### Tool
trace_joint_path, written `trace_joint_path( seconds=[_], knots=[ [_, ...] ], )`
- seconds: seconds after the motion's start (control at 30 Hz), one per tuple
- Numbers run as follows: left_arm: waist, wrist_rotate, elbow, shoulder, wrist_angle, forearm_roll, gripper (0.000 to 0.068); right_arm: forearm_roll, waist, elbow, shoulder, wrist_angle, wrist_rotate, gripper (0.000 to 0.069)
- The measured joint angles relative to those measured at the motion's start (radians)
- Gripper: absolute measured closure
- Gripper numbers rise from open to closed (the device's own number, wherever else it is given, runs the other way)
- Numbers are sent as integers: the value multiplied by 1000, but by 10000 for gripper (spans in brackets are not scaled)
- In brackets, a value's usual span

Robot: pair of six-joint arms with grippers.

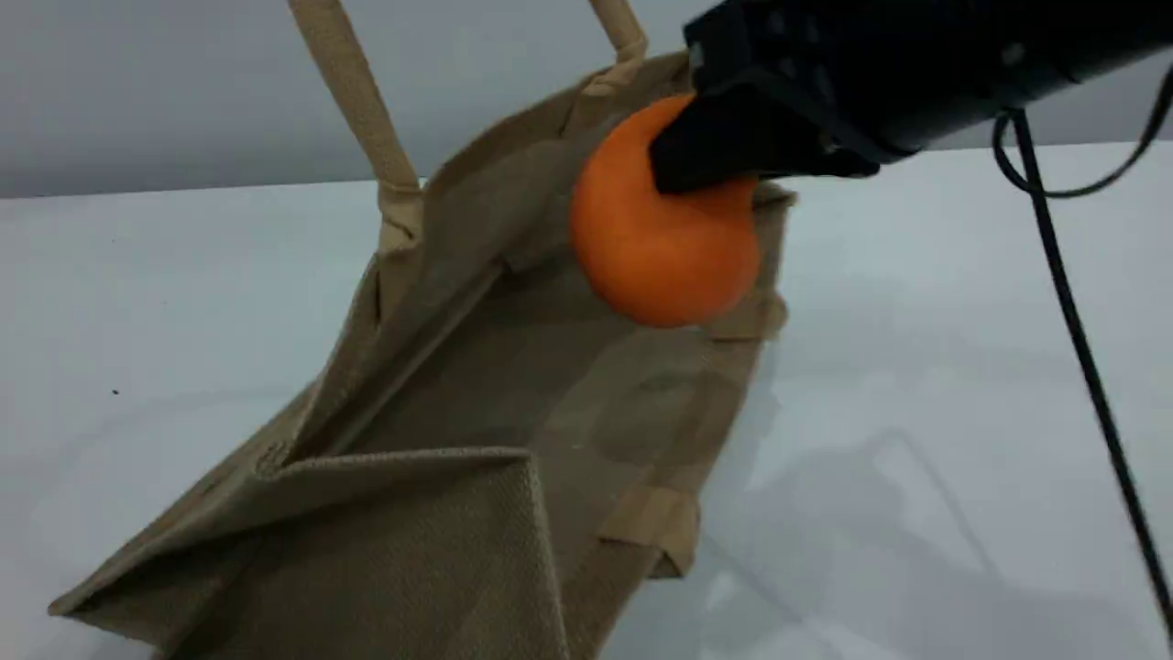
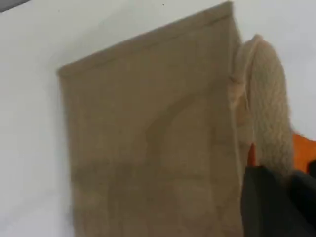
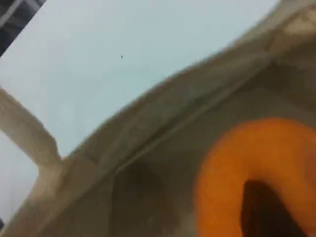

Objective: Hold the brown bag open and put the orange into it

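Right claw (image 1: 733, 160) clamped on the orange (image 1: 660, 247) — left claw (image 2: 276, 197) clamped on the brown bag's (image 1: 513, 385) handle (image 2: 269, 108).

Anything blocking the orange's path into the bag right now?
Nothing visible. The right gripper holds the orange at the bag's open mouth. The left gripper pulls one handle up, holding the mouth open, and the interior below the orange looks empty.

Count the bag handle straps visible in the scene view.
2. One handle strap rises from the bag's left rim out the top edge; the other rises at the far rim, beside the orange. Their tops are out of frame.
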Motion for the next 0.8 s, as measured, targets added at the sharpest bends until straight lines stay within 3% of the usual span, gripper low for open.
trace_joint_path(
  seconds=[0.37, 0.8],
  knots=[
    [0, 0, -47, 0, 31, 0, 596, 0, 24, -17, 52, -4, 2, 659],
    [0, -2, -47, 0, 30, -2, 596, 0, 143, -196, 281, 7, 0, 659]
  ],
)
